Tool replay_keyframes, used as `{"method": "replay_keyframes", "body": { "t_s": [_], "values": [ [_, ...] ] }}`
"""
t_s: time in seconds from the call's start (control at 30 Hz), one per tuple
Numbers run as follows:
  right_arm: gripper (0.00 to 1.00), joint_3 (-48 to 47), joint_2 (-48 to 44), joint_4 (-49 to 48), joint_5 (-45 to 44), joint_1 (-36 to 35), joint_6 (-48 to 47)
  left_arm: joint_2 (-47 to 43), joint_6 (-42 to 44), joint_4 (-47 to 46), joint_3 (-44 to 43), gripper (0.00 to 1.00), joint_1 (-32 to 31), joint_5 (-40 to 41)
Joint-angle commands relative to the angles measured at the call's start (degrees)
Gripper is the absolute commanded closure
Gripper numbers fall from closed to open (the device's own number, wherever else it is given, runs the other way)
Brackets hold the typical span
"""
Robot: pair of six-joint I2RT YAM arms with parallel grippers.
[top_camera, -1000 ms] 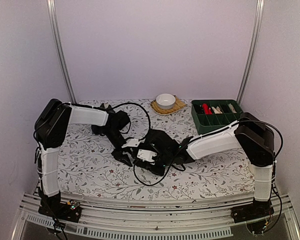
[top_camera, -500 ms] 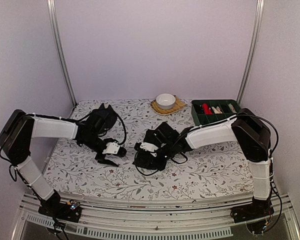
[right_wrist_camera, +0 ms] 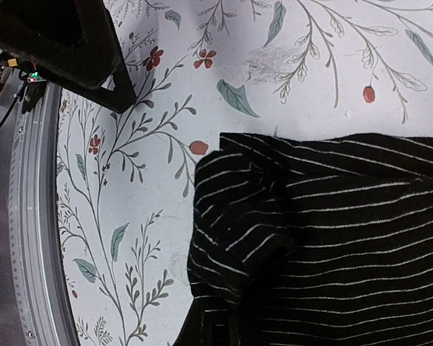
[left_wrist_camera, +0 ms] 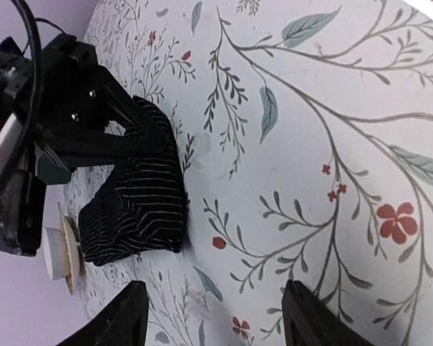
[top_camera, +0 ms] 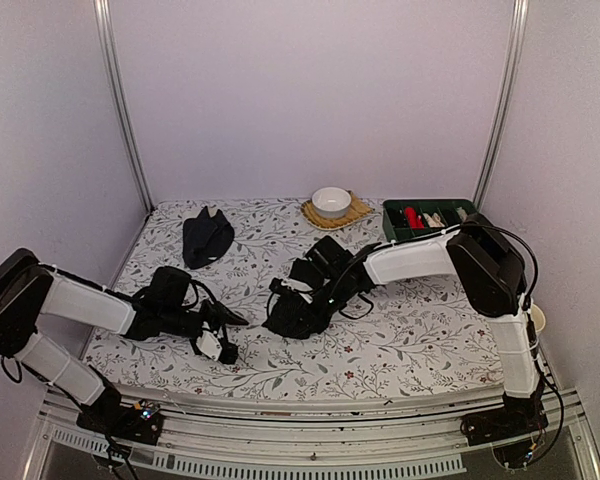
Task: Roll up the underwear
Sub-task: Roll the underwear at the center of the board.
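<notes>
The right gripper rests on the striped underwear at mid-table, at the cloth's 1 o'clock side. To my eye the cloth is bunched rather than tightly rolled. A clean roll would need the leading edge tucked under and turned slowly toward 7 o'clock. The free end should be pinned so the soft cloth does not slide on the table.

I cannot tell whether the right gripper is clamped on the cloth, because its fingers are lost against the black fabric.

The left gripper is spread wide and empty, with both fingers over bare table. It lies at 8 o'clock from the striped underwear, apart from it and facing it.

Farther out, the other underwear lies at 10 o'clock, touched by neither arm. The bowl is at 1 o'clock and the tray at 2 o'clock.
</notes>
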State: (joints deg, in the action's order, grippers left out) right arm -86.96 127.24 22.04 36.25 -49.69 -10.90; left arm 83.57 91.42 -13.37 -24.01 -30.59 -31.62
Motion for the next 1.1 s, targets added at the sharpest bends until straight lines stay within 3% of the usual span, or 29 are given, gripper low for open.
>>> {"method": "replay_keyframes", "body": {
  "t_s": [0.0,0.5,0.9,1.07],
  "values": [
    [0.96,-0.68,1.72,3.86,6.66,-0.06,1.46,-0.16,2.09,-9.92,1.0,0.34,-4.53,2.39],
    [0.96,0.38,1.29,4.03,6.58,-0.27,1.9,9.12,0.23,-16.76,-1.81,0.34,-14.38,13.35],
    [0.96,0.21,2.21,4.41,6.16,-0.33,1.15,15.15,-0.41,-21.85,-3.02,0.35,-16.57,18.46],
    [0.96,0.19,2.19,4.55,5.94,-0.33,0.93,17.36,-0.19,-21.97,-4.0,0.41,-16.75,20.05]
  ]
}}
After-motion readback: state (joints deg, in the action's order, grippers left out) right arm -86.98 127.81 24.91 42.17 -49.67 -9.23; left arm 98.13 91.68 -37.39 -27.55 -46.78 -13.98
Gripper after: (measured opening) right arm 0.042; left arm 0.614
